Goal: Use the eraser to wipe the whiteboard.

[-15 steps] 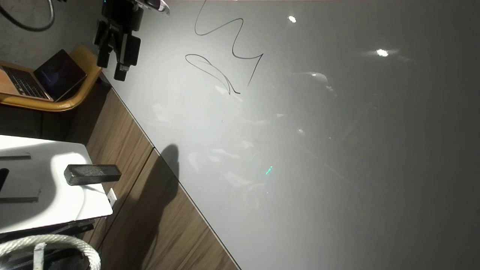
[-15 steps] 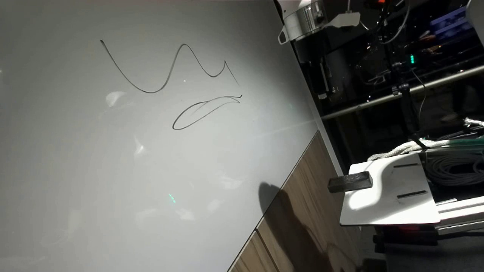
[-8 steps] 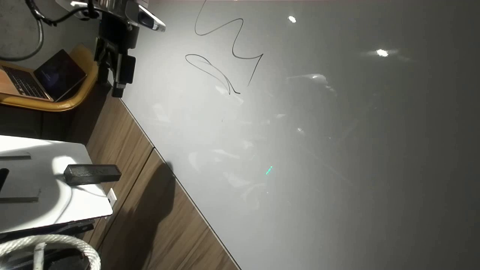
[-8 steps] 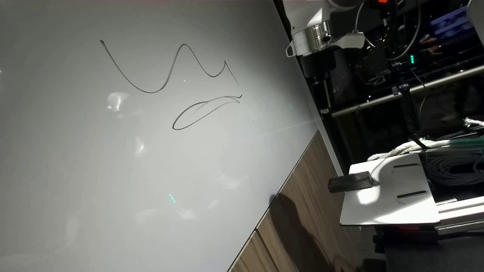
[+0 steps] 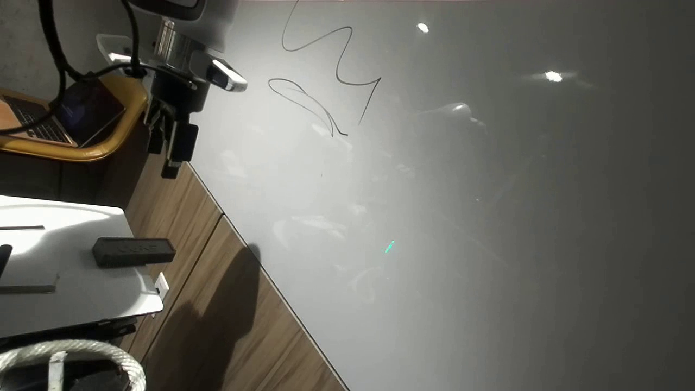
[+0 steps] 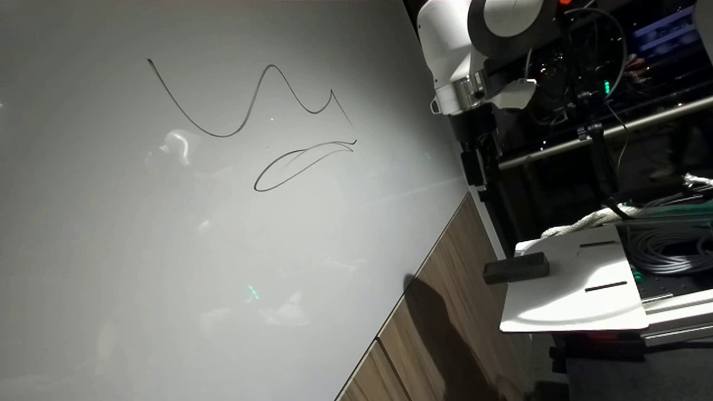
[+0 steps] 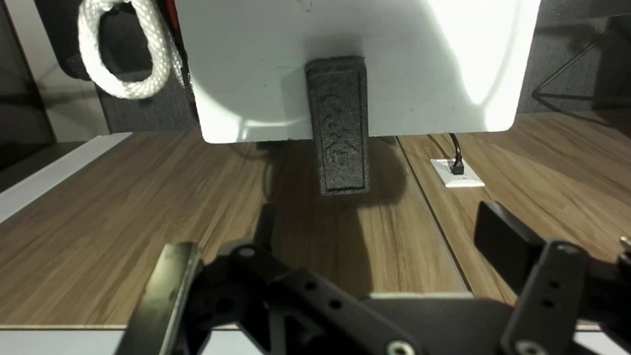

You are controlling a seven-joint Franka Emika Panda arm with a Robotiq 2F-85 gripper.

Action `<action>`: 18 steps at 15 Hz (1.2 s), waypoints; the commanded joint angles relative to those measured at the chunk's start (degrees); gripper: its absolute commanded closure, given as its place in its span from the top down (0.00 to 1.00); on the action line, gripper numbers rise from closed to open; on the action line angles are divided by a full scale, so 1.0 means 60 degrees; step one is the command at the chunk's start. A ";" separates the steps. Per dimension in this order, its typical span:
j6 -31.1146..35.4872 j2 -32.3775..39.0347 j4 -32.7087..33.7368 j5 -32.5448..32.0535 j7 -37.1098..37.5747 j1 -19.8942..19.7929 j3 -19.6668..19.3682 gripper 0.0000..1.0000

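The black eraser (image 7: 340,127) lies with one end poking past the edge of the white tabletop (image 7: 419,93), maybe so the tool (image 7: 382,231), spread wide and holding nothing, can grab it to rub the scribbled whiteboard (image 5: 445,212).

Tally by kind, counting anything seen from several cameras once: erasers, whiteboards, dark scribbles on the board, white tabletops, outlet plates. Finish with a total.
Eraser: 1
Whiteboard: 1
Dark scribbles: 2
White tabletop: 1
Outlet plate: 1
Total: 6
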 commanded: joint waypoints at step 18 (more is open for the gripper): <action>0.2663 0.4305 -0.0062 -0.1305 0.0716 -0.0088 -0.0507 1.00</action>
